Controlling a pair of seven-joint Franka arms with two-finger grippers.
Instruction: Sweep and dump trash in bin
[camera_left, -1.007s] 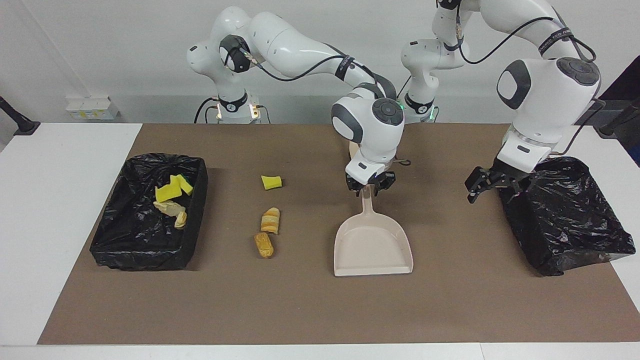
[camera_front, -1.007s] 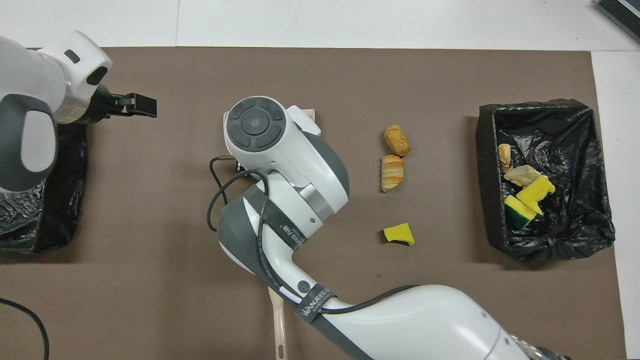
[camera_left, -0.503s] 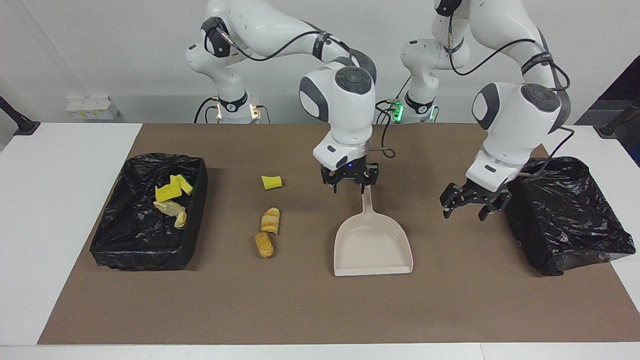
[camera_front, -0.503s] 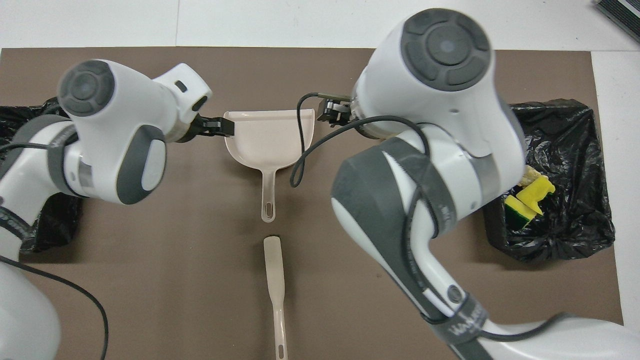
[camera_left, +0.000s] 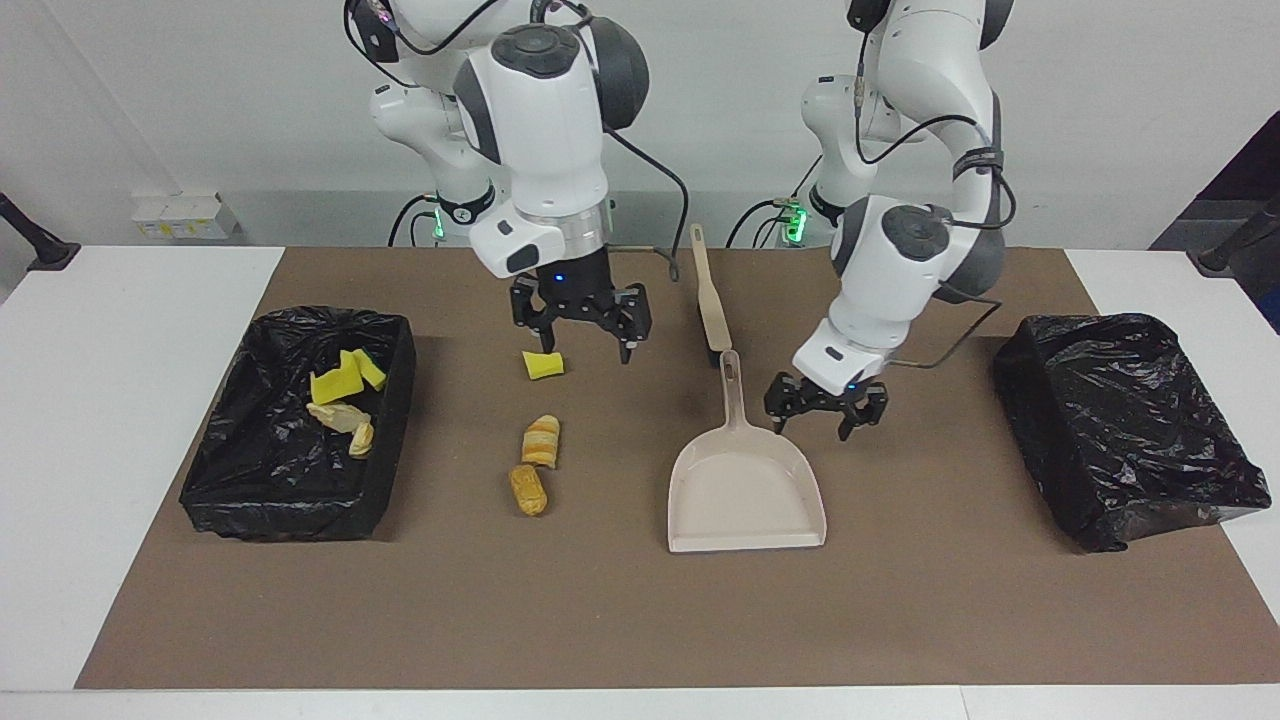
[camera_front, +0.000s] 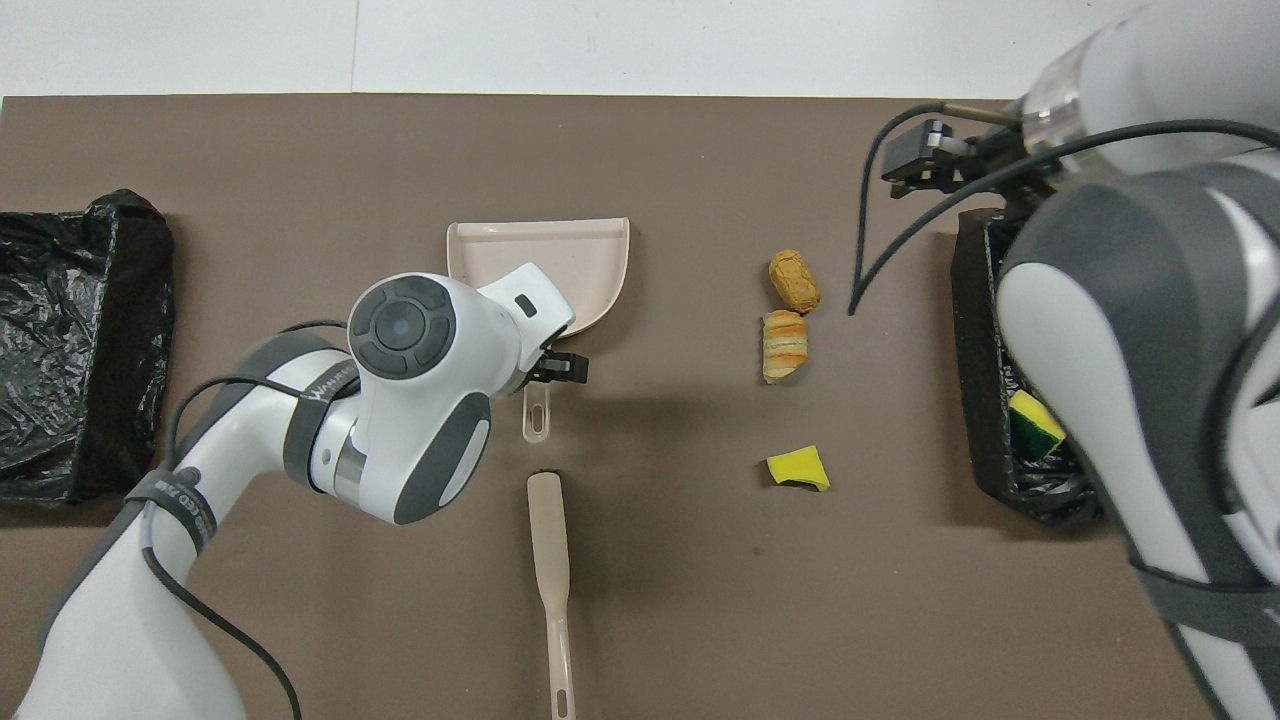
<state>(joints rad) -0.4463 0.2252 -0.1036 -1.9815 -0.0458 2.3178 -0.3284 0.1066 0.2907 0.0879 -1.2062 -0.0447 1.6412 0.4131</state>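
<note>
Where overhead hides it, bin trash visible

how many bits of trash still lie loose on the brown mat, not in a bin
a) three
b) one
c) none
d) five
a: one yellow sponge chunk and two striped pastry pieces lie on the mat between the lined bin and the dustpan.

Left tool: raised, fingers spread, empty, just beside the dustpan handle. Right tool: raised, fingers spread, empty, about as far from the robots as the dustpan's pan.
</note>
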